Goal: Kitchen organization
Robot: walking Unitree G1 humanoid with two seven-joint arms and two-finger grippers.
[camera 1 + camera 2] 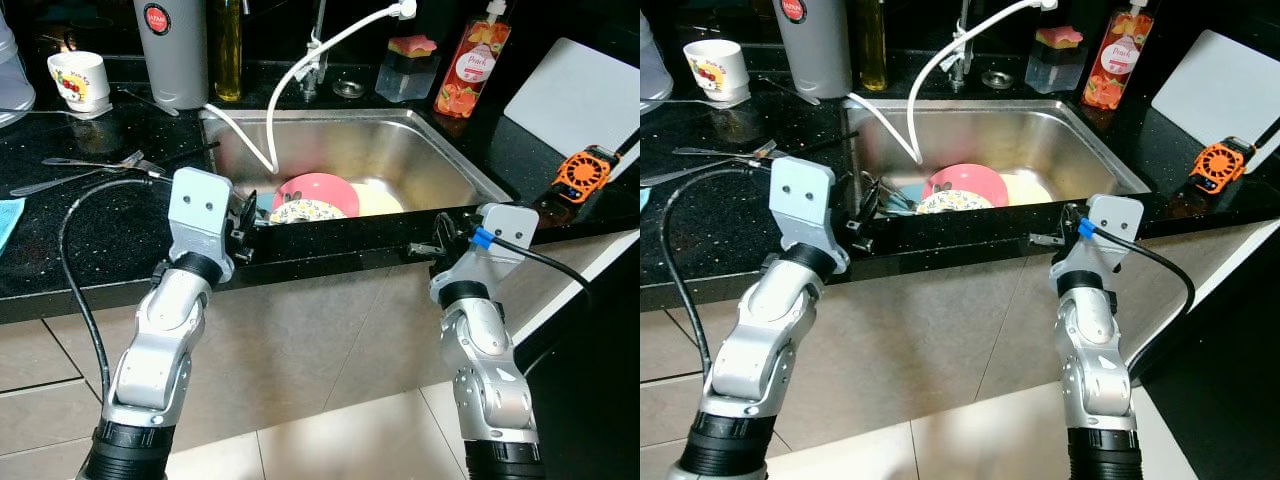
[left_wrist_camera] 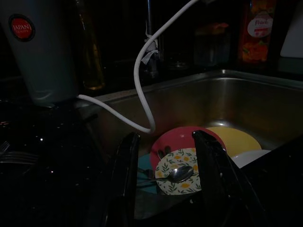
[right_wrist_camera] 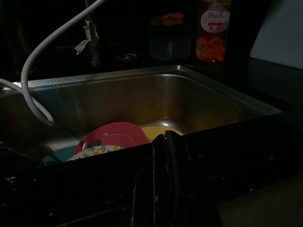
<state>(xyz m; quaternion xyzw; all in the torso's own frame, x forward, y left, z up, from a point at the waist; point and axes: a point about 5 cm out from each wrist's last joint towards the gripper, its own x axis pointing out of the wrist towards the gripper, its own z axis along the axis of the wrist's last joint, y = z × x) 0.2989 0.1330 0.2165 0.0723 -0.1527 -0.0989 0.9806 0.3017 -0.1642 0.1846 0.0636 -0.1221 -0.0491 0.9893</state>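
Black speckled counter surrounds steel sink; left claw spread, right claw pressed together.

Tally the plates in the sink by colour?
Pink plate: 1
Yellow plate: 1
Floral-patterned plate: 1
Teal plate: 1
White plate: 1
Total: 5

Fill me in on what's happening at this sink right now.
The robot stands at the counter's front edge facing the steel sink, holding nothing. Its left gripper is raised at the sink's near left corner, jaws open, looking toward a spoon lying on a floral plate. A pink plate and a yellow plate lie beside it in the basin. The right gripper sits lower against the counter front, jaws shut. No dish has been lifted yet.
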